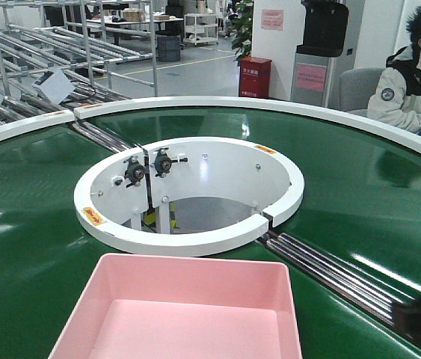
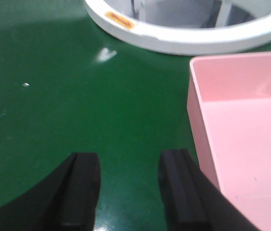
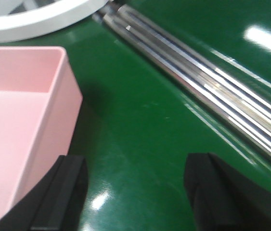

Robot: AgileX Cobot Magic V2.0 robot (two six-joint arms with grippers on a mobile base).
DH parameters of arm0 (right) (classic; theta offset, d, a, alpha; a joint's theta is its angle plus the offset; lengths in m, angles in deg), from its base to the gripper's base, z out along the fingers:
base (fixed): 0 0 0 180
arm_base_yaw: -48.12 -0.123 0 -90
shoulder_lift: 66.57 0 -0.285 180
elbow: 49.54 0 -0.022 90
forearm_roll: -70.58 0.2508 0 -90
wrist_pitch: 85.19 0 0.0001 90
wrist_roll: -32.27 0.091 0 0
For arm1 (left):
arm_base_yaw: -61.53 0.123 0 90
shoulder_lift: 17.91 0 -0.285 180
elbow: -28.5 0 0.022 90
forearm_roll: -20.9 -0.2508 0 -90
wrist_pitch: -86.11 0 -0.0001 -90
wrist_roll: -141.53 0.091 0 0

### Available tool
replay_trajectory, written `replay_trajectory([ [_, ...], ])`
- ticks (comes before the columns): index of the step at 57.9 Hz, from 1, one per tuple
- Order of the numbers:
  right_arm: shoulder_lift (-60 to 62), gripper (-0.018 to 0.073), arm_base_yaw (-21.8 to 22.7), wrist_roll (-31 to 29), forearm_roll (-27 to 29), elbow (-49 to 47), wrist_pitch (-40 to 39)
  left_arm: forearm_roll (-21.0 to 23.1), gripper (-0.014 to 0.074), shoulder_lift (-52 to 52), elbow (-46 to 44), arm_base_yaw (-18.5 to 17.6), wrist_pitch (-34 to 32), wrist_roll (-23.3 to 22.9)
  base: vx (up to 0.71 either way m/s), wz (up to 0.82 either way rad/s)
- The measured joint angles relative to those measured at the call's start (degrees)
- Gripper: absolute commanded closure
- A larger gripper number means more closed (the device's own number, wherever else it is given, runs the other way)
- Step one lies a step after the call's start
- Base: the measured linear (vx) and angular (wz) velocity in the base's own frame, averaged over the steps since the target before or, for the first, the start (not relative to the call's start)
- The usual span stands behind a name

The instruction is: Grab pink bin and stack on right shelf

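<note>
The pink bin (image 1: 188, 314) sits empty on the green conveyor belt (image 1: 31, 224) at the near centre. In the left wrist view my left gripper (image 2: 130, 190) is open well above the belt, its right finger (image 2: 181, 187) close beside the pink bin's (image 2: 241, 139) left wall, outside it. In the right wrist view my right gripper (image 3: 137, 192) is open over the belt, its left finger (image 3: 65, 192) next to the pink bin's (image 3: 19, 110) right wall. Nothing is between either pair of fingers. The right shelf is out of view.
A white ring (image 1: 195, 235) surrounds the belt's central opening just beyond the bin. Steel rollers (image 1: 337, 277) cross the belt to the bin's right. A seated person (image 1: 416, 82) is at the back right, metal racks (image 1: 38, 60) at the back left.
</note>
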Motion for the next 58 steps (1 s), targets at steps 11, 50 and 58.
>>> replay_trajectory([
  [11,-17.68,0.0078,-5.79,-4.22,4.26,-14.29,5.14,5.26,0.0168,-13.84,-11.90,-3.56,4.58,5.22,0.00,0.00],
  [50,-47.25,0.0198,-12.39,10.82,1.66,-32.30,15.30,12.32,0.0168,-43.27,-28.33,-5.96,15.86,6.79,0.00,0.00],
  [58,-47.77,0.0281,-12.39,10.98,1.68,-32.35,15.35,13.81,0.0171,-46.47,-28.33,-6.20,16.24,6.92,0.00,0.00],
])
